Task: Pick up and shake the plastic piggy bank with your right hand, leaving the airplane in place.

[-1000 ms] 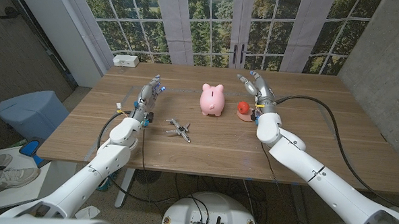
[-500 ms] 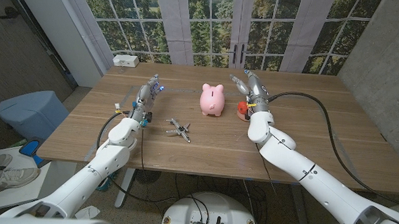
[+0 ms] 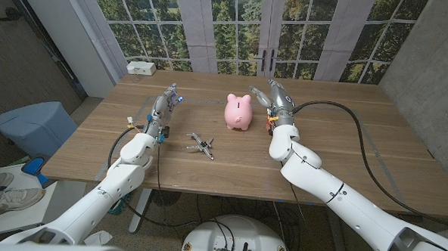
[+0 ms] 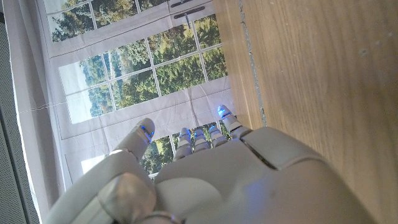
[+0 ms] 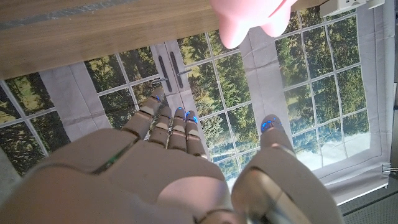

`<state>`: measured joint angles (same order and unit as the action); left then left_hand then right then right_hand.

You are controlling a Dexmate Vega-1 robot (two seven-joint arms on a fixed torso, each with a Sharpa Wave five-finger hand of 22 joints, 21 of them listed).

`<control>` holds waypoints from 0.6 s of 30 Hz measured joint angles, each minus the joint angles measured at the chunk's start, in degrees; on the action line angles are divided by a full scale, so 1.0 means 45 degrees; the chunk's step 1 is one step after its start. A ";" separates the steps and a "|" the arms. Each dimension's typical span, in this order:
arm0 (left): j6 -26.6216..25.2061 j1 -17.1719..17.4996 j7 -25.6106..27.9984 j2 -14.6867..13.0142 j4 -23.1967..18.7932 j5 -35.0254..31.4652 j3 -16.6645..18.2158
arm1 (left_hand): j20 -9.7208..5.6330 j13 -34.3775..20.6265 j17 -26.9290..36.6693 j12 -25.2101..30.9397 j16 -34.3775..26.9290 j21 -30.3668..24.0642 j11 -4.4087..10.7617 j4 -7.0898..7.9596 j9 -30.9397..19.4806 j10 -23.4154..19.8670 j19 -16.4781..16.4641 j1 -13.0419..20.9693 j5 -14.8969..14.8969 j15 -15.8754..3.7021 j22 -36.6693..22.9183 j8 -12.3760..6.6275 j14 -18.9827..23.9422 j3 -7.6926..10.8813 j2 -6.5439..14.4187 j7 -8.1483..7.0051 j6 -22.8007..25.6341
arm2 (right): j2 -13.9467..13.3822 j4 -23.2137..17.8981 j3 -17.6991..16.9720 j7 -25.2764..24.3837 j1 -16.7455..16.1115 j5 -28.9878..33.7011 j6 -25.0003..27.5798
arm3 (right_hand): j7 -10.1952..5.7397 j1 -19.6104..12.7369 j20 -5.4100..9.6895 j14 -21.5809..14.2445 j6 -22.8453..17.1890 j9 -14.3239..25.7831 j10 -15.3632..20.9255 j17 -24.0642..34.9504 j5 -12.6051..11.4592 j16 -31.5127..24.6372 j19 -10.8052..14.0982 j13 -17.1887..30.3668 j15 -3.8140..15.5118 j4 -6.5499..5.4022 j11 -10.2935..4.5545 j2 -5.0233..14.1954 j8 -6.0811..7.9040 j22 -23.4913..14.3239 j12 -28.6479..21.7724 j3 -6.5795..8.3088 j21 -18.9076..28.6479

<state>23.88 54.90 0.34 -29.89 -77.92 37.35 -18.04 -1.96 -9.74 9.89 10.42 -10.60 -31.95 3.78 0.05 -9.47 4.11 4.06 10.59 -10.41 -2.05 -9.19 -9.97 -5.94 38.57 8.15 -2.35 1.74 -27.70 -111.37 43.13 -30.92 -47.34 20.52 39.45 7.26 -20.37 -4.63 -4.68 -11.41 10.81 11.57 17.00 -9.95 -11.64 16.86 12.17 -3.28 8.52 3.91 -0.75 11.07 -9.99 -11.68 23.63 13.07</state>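
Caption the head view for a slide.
Right hand open beside pink plastic piggy bank; small metal airplane untouched on wooden table.

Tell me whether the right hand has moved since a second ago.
Yes. The right hand has swung toward the robot's left, closing on the piggy bank, which stays put.

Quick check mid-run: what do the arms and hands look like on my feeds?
Both arms have glossy white rounded shells. The left hand and right hand are grey-silver with blue-lit fingertips. A black cable loops from the right wrist; thinner wiring runs along the left.
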 measured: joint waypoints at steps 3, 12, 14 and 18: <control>0.0047 0.0009 -0.0064 0.0000 0.0033 0.0020 0.0020 | -0.0044 0.0000 -0.0007 0.0000 0.0000 0.0000 0.0000 0.0000 0.0000 0.0000 -0.0045 0.0000 0.0000 0.0000 0.0000 0.0000 0.0000 0.0000 0.0000 0.0000 0.0000 | 0.0100 -0.0054 0.0216 0.0107 0.0113 0.0155 0.0397 | -0.0046 0.0001 -0.0002 0.0066 0.0089 0.0000 -0.0007 0.0000 0.0000 0.0000 -0.0002 0.0000 -0.0067 0.0043 -0.0007 -0.0001 -0.0008 0.0000 0.0000 -0.0037 -0.0003; 0.0174 0.0052 -0.0204 -0.0012 0.0115 0.0117 0.0084 | -0.0044 0.0000 0.0001 0.0000 0.0000 0.0097 0.0000 0.0000 0.0000 0.0000 -0.0045 0.0000 0.0000 0.0000 0.0001 0.0000 0.0000 0.0000 0.0000 0.0000 0.0000 | 0.0387 -0.0119 0.0889 0.0566 0.0548 0.0564 0.1750 | -0.0024 -0.0034 -0.0160 0.0299 0.0428 -0.0001 -0.0281 -0.0061 -0.0001 0.0047 -0.0161 0.0052 -0.0064 -0.0016 -0.0049 -0.0302 -0.0109 0.0000 0.0058 -0.0160 -0.0093; 0.0203 0.0063 -0.0237 -0.0019 0.0118 0.0130 0.0096 | -0.0017 0.0001 -0.0007 0.0000 0.0000 0.0097 0.0000 0.0001 0.0000 0.0000 -0.0072 0.0000 0.0000 0.0000 0.0000 0.0000 0.0000 0.0000 0.0000 0.0000 0.0000 | 0.0467 -0.0119 0.1076 0.0686 0.0698 0.0638 0.2101 | -0.0025 -0.0034 -0.0160 0.0340 0.0429 -0.0001 -0.0329 -0.0061 -0.0001 0.0047 -0.0161 0.0052 -0.0112 -0.0027 -0.0002 -0.0302 -0.0109 -0.0012 0.0058 -0.0179 -0.0094; 0.0249 0.0098 -0.0267 -0.0035 0.0121 0.0166 0.0118 | 0.0002 0.0001 -0.0007 0.0000 0.0000 0.0097 0.0000 0.0001 0.0000 0.0000 -0.0091 0.0000 0.0000 0.0000 0.0000 0.0000 0.0000 0.0001 0.0000 0.0000 0.0000 | 0.0584 -0.0117 0.1393 0.0872 0.0944 0.0725 0.2619 | -0.0024 0.0084 -0.0229 0.0447 0.0568 -0.0002 -0.0493 -0.0061 -0.0053 0.0048 -0.0230 0.0082 -0.0087 -0.0014 -0.0036 -0.0420 -0.0109 -0.0065 0.0105 -0.0263 -0.0094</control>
<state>25.00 55.34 -0.86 -30.05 -77.38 38.09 -17.51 -1.95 -9.74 9.86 10.42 -10.60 -31.52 3.78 0.05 -9.47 4.11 3.65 10.59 -10.41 -2.05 -9.19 -9.97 -5.94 38.57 8.15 -2.35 1.74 -25.07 -111.90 49.40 -27.00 -43.09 23.79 51.23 7.16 -19.99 -5.66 -2.67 -8.86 10.81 9.35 16.73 -10.19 -11.43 15.82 12.54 -3.68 8.45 3.74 -2.64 10.59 -10.28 -11.21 22.44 12.64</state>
